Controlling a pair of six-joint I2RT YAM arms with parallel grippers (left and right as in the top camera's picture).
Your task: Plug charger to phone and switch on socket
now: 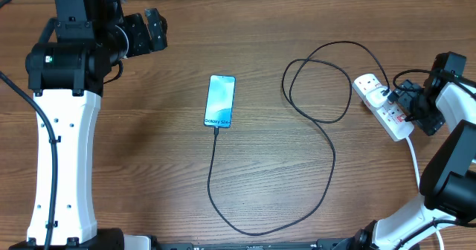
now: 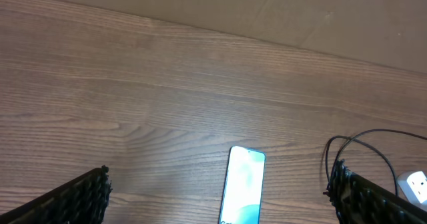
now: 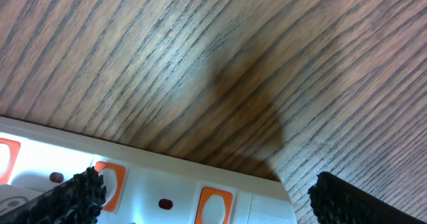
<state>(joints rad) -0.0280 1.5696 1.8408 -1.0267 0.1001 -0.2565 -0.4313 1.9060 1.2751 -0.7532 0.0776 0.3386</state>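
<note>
The phone [image 1: 220,101] lies flat mid-table, its blue screen up; it also shows in the left wrist view [image 2: 243,184]. The black charger cable [image 1: 327,142] runs from the phone's near end [image 1: 216,129], loops along the front and back up to the white socket [image 1: 381,107] at the right. My right gripper [image 1: 407,109] is open right over the socket; its view shows the strip's orange switches [image 3: 215,206] between the fingers. My left gripper [image 1: 156,28] is open and empty at the far left, well away from the phone.
The socket's thick white cord [image 1: 413,155] runs toward the front right by my right arm's base. A pale board [image 2: 280,11] edges the far side of the wooden table.
</note>
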